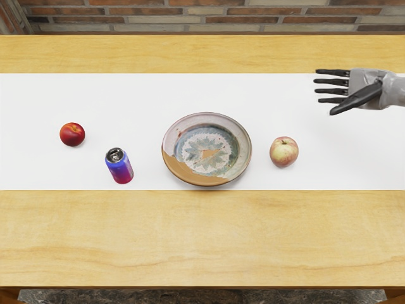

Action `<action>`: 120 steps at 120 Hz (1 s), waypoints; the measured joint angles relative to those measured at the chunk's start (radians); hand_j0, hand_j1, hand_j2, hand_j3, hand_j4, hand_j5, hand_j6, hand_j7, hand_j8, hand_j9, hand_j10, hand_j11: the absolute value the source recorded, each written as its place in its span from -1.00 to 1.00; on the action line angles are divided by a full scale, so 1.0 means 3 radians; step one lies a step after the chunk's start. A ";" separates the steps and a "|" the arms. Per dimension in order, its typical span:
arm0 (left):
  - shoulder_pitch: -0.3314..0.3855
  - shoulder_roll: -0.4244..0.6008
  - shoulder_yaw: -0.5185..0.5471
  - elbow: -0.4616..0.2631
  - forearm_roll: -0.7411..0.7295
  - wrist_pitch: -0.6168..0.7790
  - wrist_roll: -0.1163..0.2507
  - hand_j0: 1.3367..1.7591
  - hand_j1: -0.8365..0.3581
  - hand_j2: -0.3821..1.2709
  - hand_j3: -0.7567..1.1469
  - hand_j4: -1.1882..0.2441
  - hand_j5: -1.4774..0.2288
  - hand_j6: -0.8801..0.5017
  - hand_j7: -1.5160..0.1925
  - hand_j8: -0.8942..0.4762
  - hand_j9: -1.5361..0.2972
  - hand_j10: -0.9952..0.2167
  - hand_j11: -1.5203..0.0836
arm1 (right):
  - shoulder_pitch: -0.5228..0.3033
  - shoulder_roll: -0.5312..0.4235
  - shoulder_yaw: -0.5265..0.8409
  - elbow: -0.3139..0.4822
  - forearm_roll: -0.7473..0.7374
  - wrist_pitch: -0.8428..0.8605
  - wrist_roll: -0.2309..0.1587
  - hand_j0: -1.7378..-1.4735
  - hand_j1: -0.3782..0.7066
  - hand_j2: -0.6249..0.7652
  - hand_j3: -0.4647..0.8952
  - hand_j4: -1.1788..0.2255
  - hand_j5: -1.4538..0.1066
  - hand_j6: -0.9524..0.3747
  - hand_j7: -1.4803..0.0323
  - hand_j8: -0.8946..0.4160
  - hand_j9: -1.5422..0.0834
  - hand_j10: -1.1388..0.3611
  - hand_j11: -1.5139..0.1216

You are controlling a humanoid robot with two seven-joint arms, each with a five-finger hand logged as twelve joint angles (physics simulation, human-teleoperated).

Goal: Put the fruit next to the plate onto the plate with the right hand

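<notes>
Right hand at upper right of frame, fingers spread flat, holding nothing. Pale apple sits on table just right of plate at center, not touching. Bottom left of plate: can; further left, red fruit.

An apple lies just right of the plate; the right hand hovers beyond it, fingers spread.
</notes>
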 joint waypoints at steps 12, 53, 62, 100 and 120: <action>0.0000 0.0000 0.0000 0.0000 0.0000 0.0000 0.0000 0.52 0.49 -0.48 -0.21 0.32 0.36 -0.08 0.40 -0.05 0.33 0.24 0.50 | -0.0009 -0.0021 0.0009 -0.0001 0.0033 0.0000 0.0009 -0.40 -0.87 -0.11 -0.32 0.63 0.81 0.39 0.90 0.32 0.85 0.48 0.80; 0.0000 0.0000 0.0000 0.0000 0.0000 0.0000 0.0000 0.52 0.49 -0.48 -0.21 0.32 0.36 -0.08 0.40 -0.05 0.33 0.24 0.50 | 0.0033 -0.0171 0.0305 0.0190 -0.0583 0.0000 0.0037 -0.40 -0.87 -0.11 -0.32 0.63 0.80 0.38 0.89 0.31 0.84 0.47 0.79; 0.0000 0.0000 0.0000 0.0000 0.0000 0.0000 0.0000 0.52 0.49 -0.48 -0.21 0.32 0.36 -0.08 0.40 -0.05 0.33 0.24 0.50 | 0.0043 -0.0201 0.0386 0.0512 -0.0966 0.0000 0.0052 -0.40 -0.86 -0.11 -0.32 0.63 0.80 0.38 0.89 0.31 0.84 0.47 0.79; 0.0000 0.0000 0.0000 0.0000 0.0000 0.0000 0.0000 0.52 0.49 -0.48 -0.21 0.32 0.36 -0.08 0.40 -0.05 0.33 0.24 0.50 | -0.0165 -0.0287 0.0502 0.2051 -0.2640 -0.0485 0.0418 -0.40 -0.85 -0.11 -0.32 0.61 0.79 0.36 0.88 0.29 0.82 0.46 0.78; 0.0000 0.0000 0.0000 0.0000 0.0000 0.0000 0.0000 0.52 0.49 -0.48 -0.21 0.32 0.36 -0.08 0.40 -0.05 0.33 0.24 0.50 | -0.0463 -0.0225 0.0436 0.2418 -0.3199 -0.1261 0.0541 -0.40 -0.85 -0.11 -0.32 0.61 0.79 0.36 0.88 0.29 0.82 0.45 0.78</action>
